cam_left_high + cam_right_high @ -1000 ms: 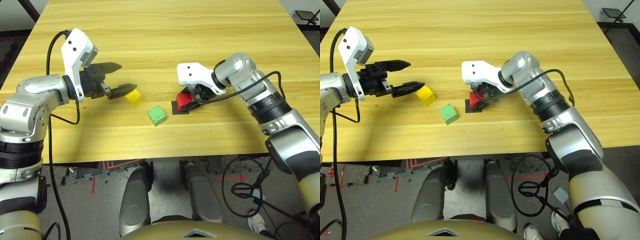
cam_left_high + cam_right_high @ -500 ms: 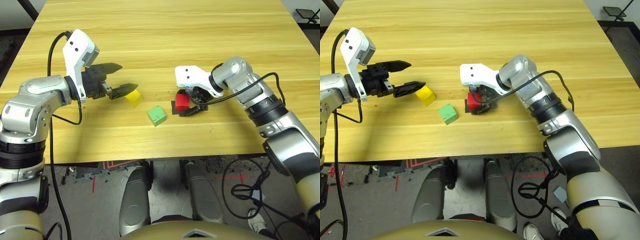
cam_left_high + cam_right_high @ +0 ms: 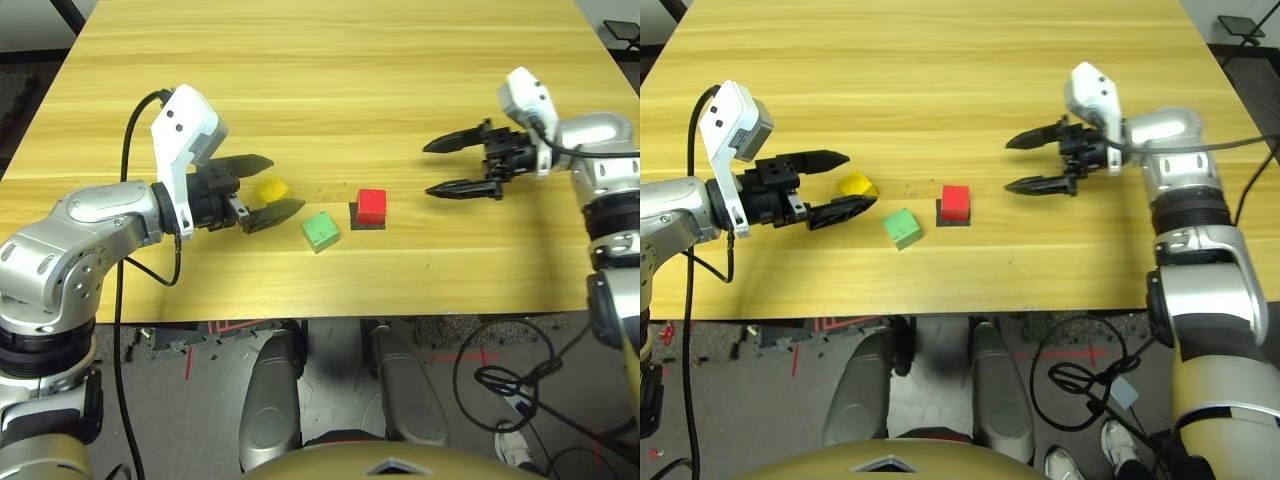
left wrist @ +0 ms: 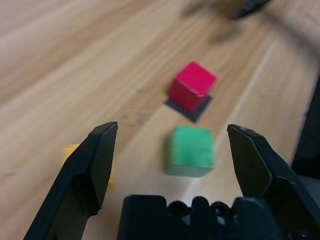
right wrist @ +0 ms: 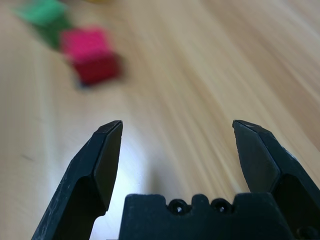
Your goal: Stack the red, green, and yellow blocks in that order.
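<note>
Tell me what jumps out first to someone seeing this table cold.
Three small blocks near the front of the wooden table: the red block on a black patch, the green block to its left, the yellow block beyond. The left gripper is open above the table; the right gripper hangs open, apart.

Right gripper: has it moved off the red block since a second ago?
Yes. The right gripper has let go and pulled back to the robot's right, well clear of the red block, which sits on the black patch. Its fingers are open.

Table [image 3: 400, 60] pale wood, smooth grain; red block [image 3: 371, 205], green block [image 3: 320, 230] matte.
</note>
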Controlling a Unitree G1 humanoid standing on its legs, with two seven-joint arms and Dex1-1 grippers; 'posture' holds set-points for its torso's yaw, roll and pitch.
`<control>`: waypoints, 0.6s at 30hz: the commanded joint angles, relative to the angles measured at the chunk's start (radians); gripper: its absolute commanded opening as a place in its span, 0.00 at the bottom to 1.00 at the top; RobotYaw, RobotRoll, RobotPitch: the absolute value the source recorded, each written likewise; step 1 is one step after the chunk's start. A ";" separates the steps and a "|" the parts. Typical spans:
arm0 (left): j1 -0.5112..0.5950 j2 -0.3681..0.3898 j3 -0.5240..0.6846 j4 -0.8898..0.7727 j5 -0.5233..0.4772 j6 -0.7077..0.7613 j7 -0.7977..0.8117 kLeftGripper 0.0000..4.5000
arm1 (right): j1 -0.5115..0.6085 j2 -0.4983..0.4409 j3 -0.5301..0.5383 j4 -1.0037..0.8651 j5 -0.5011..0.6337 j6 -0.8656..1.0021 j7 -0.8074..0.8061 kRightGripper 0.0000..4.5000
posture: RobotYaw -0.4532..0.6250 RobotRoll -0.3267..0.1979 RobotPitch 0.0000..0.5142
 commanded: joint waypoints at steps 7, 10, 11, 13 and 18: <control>0.038 0.018 -0.182 -0.014 0.122 -0.107 0.022 1.00 | 0.058 -0.059 -0.091 0.145 -0.041 -0.121 -0.185 0.99 | 0.62 0.57 0.53; 0.069 0.045 -0.223 0.002 0.172 -0.153 0.008 1.00 | 0.072 -0.063 -0.105 0.145 -0.040 -0.125 -0.207 0.99 | 0.61 0.57 0.54; 0.078 0.048 -0.228 0.008 0.182 -0.165 0.007 1.00 | 0.075 -0.062 -0.110 0.145 -0.040 -0.127 -0.210 0.99 | 0.61 0.57 0.54; 0.093 0.060 -0.241 0.021 0.206 -0.185 -0.001 1.00 | 0.080 -0.061 -0.117 0.142 -0.039 -0.130 -0.213 0.99 | 0.60 0.58 0.55; 0.107 0.067 -0.258 0.062 0.253 -0.219 -0.012 1.00 | 0.057 -0.037 -0.149 0.123 -0.009 -0.134 -0.199 0.99 | 0.59 0.58 0.55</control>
